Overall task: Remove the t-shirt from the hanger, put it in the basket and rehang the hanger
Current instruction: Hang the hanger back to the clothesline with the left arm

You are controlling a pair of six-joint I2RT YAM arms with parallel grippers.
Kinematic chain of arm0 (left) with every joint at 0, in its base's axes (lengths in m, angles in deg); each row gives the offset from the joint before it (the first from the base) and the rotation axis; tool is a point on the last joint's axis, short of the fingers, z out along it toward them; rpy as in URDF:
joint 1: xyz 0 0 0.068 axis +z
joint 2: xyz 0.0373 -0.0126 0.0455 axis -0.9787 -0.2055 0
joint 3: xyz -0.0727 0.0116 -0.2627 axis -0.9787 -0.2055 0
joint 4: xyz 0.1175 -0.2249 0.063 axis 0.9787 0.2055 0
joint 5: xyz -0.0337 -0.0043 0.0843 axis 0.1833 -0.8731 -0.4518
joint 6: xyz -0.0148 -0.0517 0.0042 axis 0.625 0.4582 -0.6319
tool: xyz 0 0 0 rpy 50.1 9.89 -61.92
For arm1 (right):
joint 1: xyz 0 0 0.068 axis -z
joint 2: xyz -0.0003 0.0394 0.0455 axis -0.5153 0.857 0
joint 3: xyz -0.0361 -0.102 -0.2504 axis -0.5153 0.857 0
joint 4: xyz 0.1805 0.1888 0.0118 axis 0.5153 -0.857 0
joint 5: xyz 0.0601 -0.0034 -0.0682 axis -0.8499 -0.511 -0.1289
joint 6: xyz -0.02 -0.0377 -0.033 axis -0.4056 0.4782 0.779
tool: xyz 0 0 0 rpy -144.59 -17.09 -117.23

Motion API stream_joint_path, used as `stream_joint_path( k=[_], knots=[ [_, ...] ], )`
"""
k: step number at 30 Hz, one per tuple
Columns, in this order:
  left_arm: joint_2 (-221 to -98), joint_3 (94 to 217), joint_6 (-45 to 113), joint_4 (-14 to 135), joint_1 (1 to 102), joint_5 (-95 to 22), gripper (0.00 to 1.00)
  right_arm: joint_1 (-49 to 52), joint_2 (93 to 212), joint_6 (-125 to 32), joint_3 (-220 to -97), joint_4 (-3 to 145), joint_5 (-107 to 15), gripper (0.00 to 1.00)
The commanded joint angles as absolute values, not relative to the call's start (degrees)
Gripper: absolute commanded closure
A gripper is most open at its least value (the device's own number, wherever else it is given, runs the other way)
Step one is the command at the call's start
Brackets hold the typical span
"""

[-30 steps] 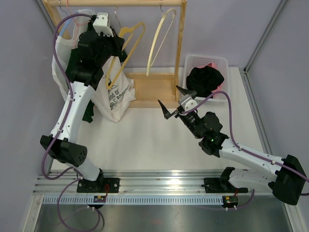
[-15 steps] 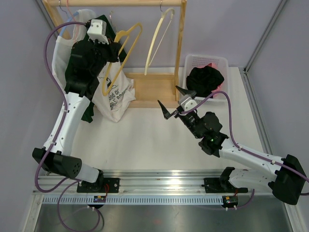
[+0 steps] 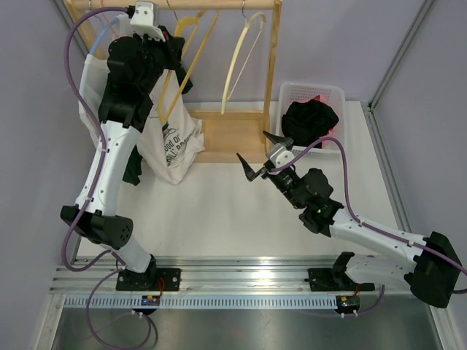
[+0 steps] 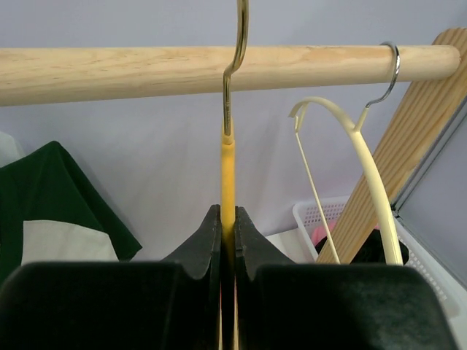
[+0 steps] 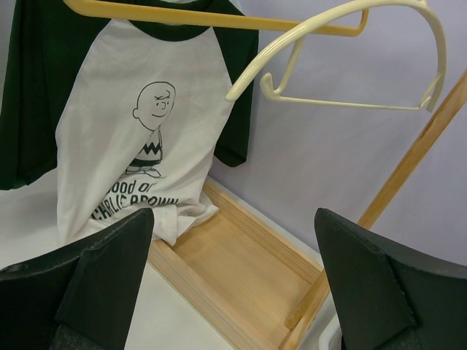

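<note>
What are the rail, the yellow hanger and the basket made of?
Rail: bare wood, its grain shows. Yellow hanger: probably smooth plastic, evenly coloured, with a shiny metal hook. Basket: likely white plastic, moulded lattice walls.

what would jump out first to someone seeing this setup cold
The left gripper is shut on a yellow hanger just below the wooden rod at the back of the table. At the rack's left end hangs a white t-shirt with dark green sleeves and a cartoon print. The right gripper hovers wide open over mid-table.
</note>
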State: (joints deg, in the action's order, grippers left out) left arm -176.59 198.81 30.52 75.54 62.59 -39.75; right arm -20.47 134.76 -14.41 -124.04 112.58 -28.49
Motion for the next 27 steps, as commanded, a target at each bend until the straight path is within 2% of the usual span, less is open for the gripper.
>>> stream_joint_path(
  k=[1,10,22,27],
  knots=[
    [-180.33,202.57,31.12,72.19,62.06,-39.72,1.0,-20.14,134.75,-15.29,-125.52,113.36,-29.27,0.01],
    [-192.46,217.15,28.4,75.36,59.25,-39.1,1.0,-20.14,133.35,-15.03,-124.82,113.18,-29.53,0.01],
    [-196.69,220.15,24.62,77.46,53.8,-42.09,1.0,-20.14,132.47,-14.94,-124.29,112.83,-29.62,0.01],
    [-195.29,219.19,23.82,77.64,52.83,-42.09,0.83,-20.22,131.94,-14.94,-123.94,112.66,-29.71,0.0]
  ],
)
